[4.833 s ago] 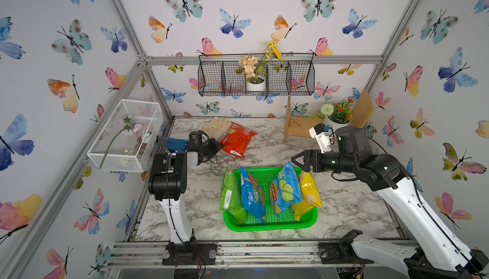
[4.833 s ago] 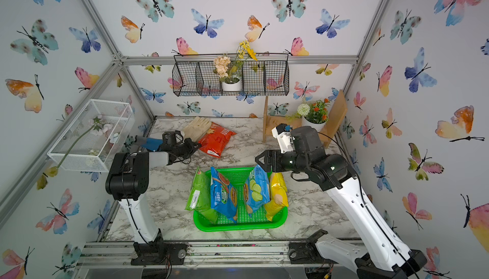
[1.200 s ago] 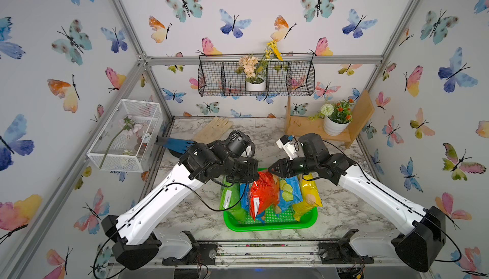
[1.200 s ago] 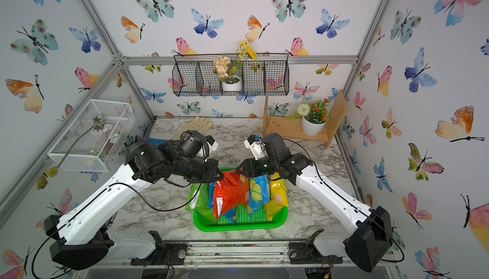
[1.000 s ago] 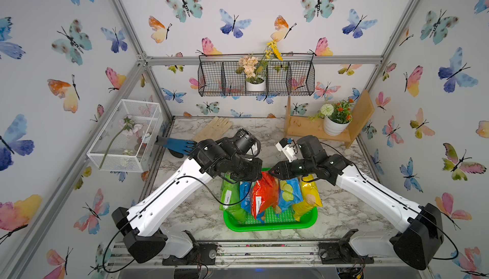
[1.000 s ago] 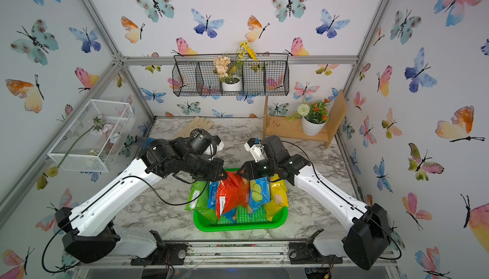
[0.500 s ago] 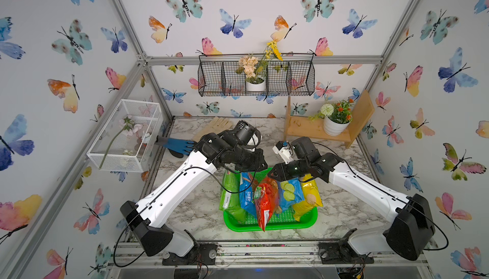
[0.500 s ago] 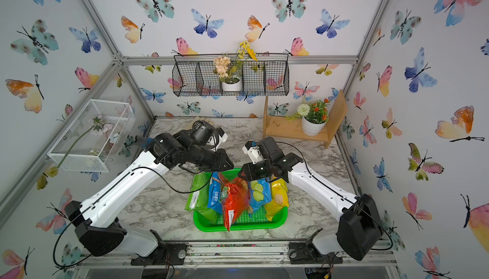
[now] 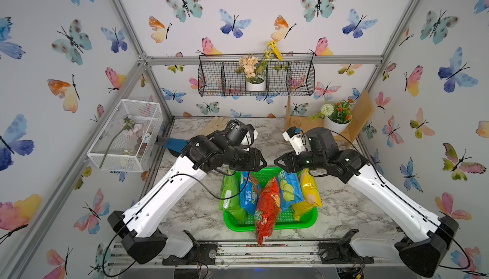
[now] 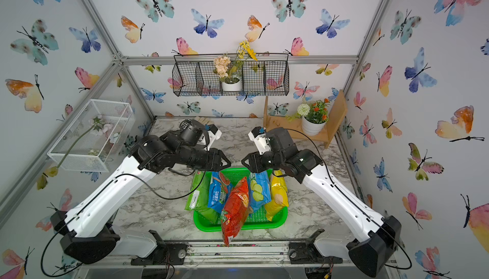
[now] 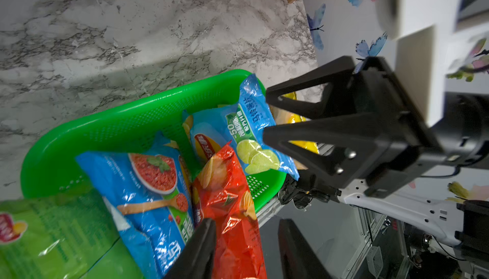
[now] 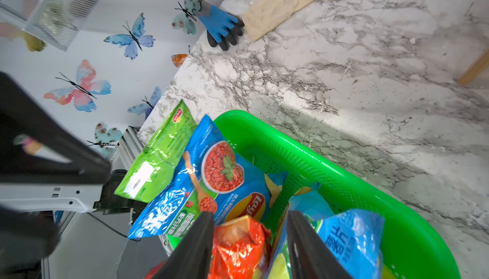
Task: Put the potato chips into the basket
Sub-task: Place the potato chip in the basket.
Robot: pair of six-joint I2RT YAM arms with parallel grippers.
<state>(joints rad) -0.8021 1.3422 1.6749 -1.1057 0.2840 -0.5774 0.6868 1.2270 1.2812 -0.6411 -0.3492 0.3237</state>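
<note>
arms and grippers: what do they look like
The left arm and right arm have white links, black joints and bases, and a thin black cable looping alongside. Jaws are black, triangular with cut-outs. A white camera block sits on each wrist.

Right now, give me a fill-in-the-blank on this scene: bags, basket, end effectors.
1. The bag hanging over the front rim of the basket is ____.
2. The yellow bag sits at the basket end nearest the ____ arm.
3. The left end effector and right end effector are both ____, gripping nothing.
4. Next to the beige glove lies a ____ glove.
Missing words: red; right; open; blue.
</note>
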